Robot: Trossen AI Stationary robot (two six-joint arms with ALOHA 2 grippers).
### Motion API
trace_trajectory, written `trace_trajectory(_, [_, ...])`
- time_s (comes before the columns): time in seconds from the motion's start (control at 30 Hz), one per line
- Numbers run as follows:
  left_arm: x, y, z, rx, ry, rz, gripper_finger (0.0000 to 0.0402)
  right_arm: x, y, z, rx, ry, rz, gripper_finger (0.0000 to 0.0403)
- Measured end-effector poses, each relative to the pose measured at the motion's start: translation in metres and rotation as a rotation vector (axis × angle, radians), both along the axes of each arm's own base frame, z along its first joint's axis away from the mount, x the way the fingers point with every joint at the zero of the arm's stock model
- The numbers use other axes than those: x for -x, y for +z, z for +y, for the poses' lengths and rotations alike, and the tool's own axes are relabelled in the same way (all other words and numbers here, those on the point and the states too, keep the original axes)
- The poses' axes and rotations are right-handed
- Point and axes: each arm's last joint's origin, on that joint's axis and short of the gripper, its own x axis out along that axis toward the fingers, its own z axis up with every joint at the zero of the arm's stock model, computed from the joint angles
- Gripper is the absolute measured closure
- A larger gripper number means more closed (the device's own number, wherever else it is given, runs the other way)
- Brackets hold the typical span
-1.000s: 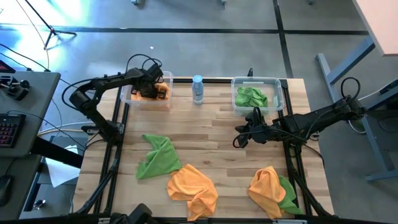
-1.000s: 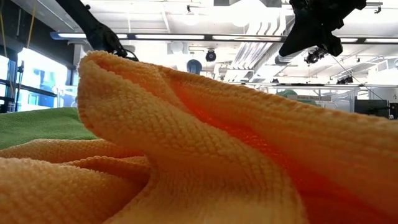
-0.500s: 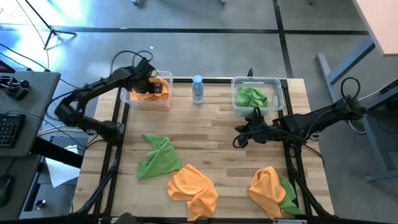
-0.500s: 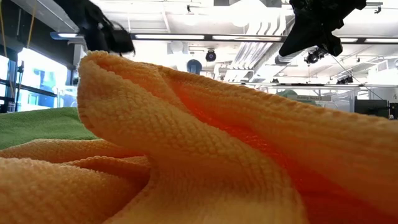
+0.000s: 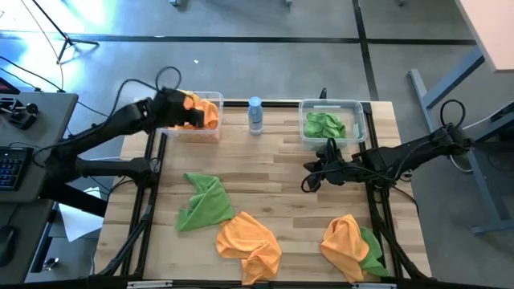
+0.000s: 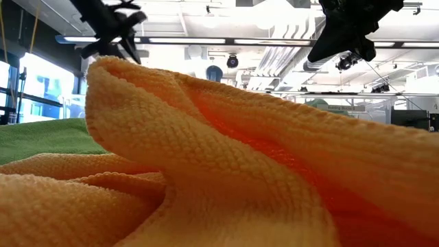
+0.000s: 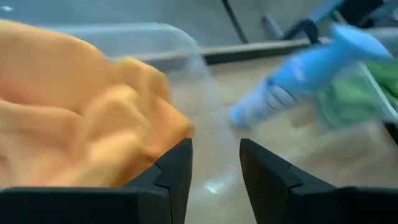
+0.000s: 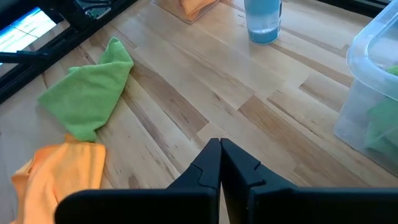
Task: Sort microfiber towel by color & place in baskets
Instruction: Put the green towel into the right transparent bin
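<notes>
From above we see the left gripper [image 5: 186, 112] at the far-left basket [image 5: 210, 128] of orange towels [image 5: 207, 111]; only its wrist view shows the fingers [image 7: 177, 169] parted and empty. The right gripper [image 5: 307, 178], pinched shut, hovers mid-table near the green-filled basket [image 5: 359, 120]. Nubbly loose towels [image 5: 249, 241] lie near.

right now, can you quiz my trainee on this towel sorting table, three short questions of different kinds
1. True or false: the right gripper holds a towel.
2. Which see-through plastic tub holds orange cloths? A) the one near the left gripper B) the one near the right arm
3. Fill in: the small bottle between the tubs has a ___ cap.

Key:
1. False; it is shut on nothing above the wooden table.
2. A; the left tub holds orange cloths, the right tub green cloths.
3. Blue.
</notes>
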Motion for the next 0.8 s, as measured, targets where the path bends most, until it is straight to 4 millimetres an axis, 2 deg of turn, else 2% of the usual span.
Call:
trace_trajectory(0.13, [-0.025,-0.007,-0.032,0.013,-0.082,0.007,0.0302,0.000,0.000,0.000,0.000,0.000,0.001,0.0402])
trace_trajectory(0.3, [-0.050,-0.018,-0.077,0.018,-0.200,0.017,0.0377,0.000,0.000,0.000,0.001,0.000,0.004,0.0402])
trace_trajectory(0.37, [-0.057,-0.022,-0.094,0.026,-0.236,0.015,0.0395,0.000,0.000,0.000,0.003,0.001,0.004,0.0402])
trace_trajectory(0.57, [-0.069,-0.038,-0.143,0.058,-0.296,0.013,0.0400,0.000,0.000,0.000,-0.011,-0.003,0.004,0.0402])
trace_trajectory(0.8, [-0.075,-0.066,-0.194,0.089,-0.363,0.072,0.0401,0.002,-0.003,0.006,-0.110,0.082,0.049,0.0403])
